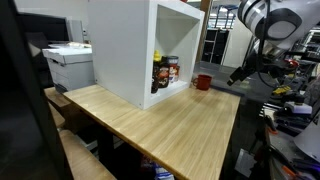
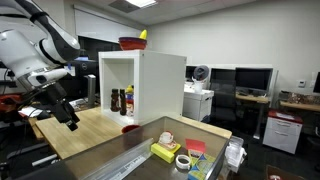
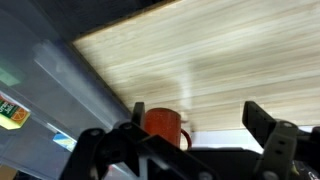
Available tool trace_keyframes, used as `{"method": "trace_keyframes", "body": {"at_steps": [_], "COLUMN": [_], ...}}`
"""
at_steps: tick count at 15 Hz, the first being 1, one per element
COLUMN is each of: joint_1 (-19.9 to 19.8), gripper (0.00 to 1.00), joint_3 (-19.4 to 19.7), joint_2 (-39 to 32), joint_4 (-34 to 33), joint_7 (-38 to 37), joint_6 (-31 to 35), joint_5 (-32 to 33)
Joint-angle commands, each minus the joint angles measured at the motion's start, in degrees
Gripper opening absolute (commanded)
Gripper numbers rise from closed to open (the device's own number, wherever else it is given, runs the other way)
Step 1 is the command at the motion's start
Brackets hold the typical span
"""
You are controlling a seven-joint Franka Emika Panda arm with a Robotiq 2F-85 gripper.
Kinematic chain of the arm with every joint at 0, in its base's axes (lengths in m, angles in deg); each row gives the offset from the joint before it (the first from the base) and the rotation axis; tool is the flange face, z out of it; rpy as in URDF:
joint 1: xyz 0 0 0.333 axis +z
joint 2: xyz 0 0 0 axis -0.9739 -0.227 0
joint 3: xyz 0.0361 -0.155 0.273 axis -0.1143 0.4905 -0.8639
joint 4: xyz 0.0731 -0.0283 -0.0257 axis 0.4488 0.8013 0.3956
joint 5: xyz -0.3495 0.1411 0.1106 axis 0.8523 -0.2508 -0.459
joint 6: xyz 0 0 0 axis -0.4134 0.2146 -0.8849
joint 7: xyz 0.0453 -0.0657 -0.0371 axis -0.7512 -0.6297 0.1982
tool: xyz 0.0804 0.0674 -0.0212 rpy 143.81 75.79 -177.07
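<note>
gripper (image 3: pixel 195 140): mine, jaws spread wide, holding nothing | red mug (image 3: pixel 163 124): upright on wooden table (image 3: pixel 230 60), near its edge | bearing: mug at 6 o'clock in wrist view, not touching

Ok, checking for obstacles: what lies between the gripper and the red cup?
Nothing: in an exterior view only bare wooden table separates the open gripper from the red cup.

In the wrist view, the end effector (image 3: pixel 195 115) hides the lower part of the red cup (image 3: pixel 163 124).
</note>
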State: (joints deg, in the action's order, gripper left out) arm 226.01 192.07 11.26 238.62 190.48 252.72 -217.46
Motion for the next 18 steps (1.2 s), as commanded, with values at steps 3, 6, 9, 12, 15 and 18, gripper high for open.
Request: {"method": "trace_keyframes", "body": {"at_steps": [3,6,9,12,15,18], "joint_1": [-0.05,-0.14,-0.31,-0.11,-0.07,-2.01], "gripper": [1.0,1.0,1.0,1.0,1.0,1.0], "joint_3": [3.46,5.22,7.29,9.24,8.57,8.69], "joint_2": [-2.83,-3.54,-4.75,-7.14,-9.7,-11.59], "joint_4": [0.71,0.75,0.76,0.83,0.81,0.75], "joint_7": [-0.45,-0.44,0.44,2.11,2.27,5.19], "joint_6": [-1.42,-1.54,-1.54,-0.4,0.81,0.31], "joint_5": [-0.57,-0.57,-0.57,-0.58,-1.01,-1.0]}}
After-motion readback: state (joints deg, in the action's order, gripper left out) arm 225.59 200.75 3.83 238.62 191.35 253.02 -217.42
